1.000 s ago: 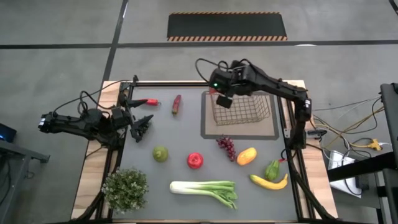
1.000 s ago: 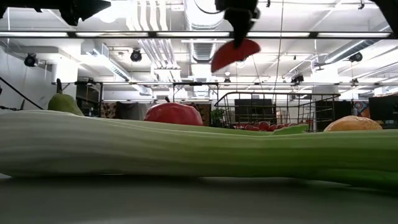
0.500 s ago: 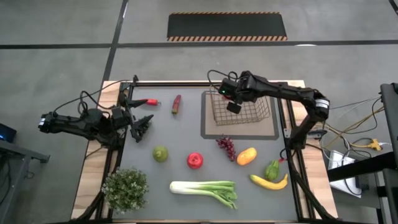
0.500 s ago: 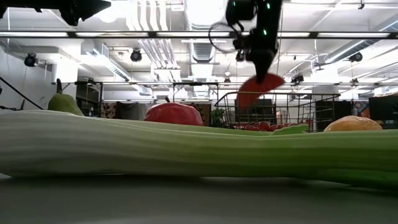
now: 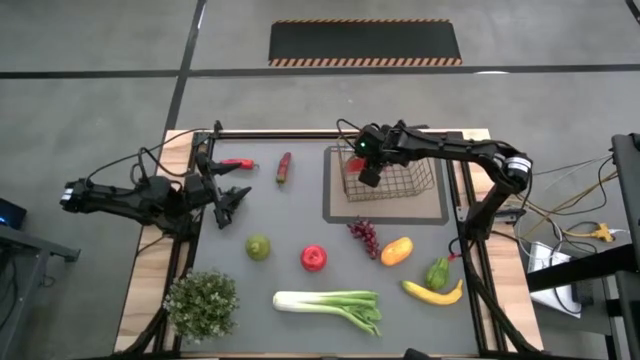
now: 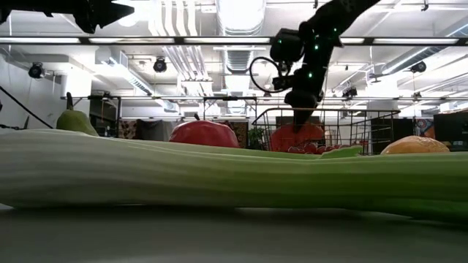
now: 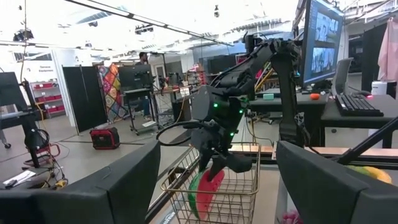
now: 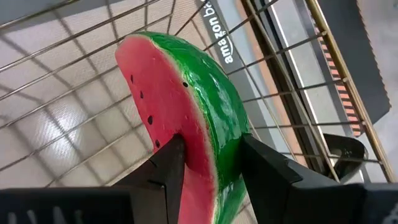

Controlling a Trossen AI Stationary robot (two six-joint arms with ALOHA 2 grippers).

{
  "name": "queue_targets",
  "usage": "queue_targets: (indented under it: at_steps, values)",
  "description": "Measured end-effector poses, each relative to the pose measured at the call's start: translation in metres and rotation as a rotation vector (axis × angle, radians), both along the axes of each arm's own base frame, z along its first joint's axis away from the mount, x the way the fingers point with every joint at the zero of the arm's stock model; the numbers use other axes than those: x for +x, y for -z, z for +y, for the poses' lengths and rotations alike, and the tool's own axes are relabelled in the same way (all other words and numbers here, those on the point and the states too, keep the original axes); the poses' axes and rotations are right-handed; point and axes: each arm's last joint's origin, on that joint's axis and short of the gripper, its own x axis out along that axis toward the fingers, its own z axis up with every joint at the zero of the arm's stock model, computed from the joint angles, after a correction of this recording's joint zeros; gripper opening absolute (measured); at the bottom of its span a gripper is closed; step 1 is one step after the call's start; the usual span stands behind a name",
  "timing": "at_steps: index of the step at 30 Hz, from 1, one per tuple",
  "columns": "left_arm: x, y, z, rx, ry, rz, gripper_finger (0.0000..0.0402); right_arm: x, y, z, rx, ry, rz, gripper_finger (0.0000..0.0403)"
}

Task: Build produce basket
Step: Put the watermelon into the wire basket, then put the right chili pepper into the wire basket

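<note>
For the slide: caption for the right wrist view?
Right gripper holds the watermelon slice inside the wire basket.

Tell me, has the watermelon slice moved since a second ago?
Yes. In the low view the watermelon slice, clamped in the right pincer, has come down from high above the basket rim to inside its wire walls.

Right pincer (image 5: 367,170) with watermelon slice (image 8: 186,118) fills the basket's (image 5: 415,180) left end; its right stays open.

leek (image 6: 219,175): both ends cut off in low view | watermelon (image 8: 186,118): lower end hidden behind leek | grapes (image 6: 311,148): mostly hidden behind leek
</note>
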Motion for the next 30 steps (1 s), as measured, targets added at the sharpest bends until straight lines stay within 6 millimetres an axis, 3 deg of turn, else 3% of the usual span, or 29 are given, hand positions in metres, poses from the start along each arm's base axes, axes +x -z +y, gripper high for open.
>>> queue_targets:
  at_steps: [6,12,21,24,30]
  values:
    - [0.001,0.001,0.000,-0.021,0.004,-0.002,0.0301,0.003,0.011,-0.005,0.006,0.012,0.013,0.0133]
    - [0.001,0.000,0.000,-0.042,0.007,-0.019,0.0301,0.005,0.026,-0.010,0.025,0.092,0.037,0.0165]
    - [0.004,0.000,-0.001,-0.110,0.017,-0.046,0.0301,0.003,0.028,-0.014,0.024,0.116,0.053,0.0195]
    - [0.007,0.001,-0.001,-0.155,0.023,-0.057,0.0301,0.003,0.020,-0.014,0.022,0.102,0.065,0.0196]
    - [0.028,0.008,-0.003,-0.295,-0.016,-0.065,0.0301,-0.001,-0.018,-0.001,-0.013,0.069,-0.013,0.0196]
